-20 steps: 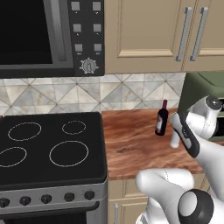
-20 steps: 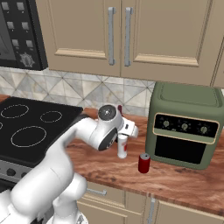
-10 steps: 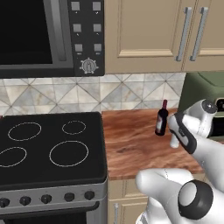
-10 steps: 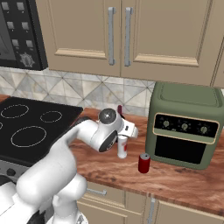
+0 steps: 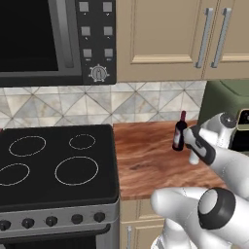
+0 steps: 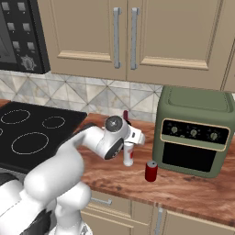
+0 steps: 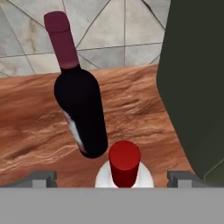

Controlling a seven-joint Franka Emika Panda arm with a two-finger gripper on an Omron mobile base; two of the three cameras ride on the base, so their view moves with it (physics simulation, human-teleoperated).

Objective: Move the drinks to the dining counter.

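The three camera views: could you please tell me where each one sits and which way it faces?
Left base view: behind the arm's left, facing stove, wood counter and wine bottle; arm lower right.
Right base view: behind its right, facing air fryer, red can, white bottle; arm lower left.
Hand view: on the hand, above the white bottle; open gripper fingertips flank it.
All share the wine bottle.
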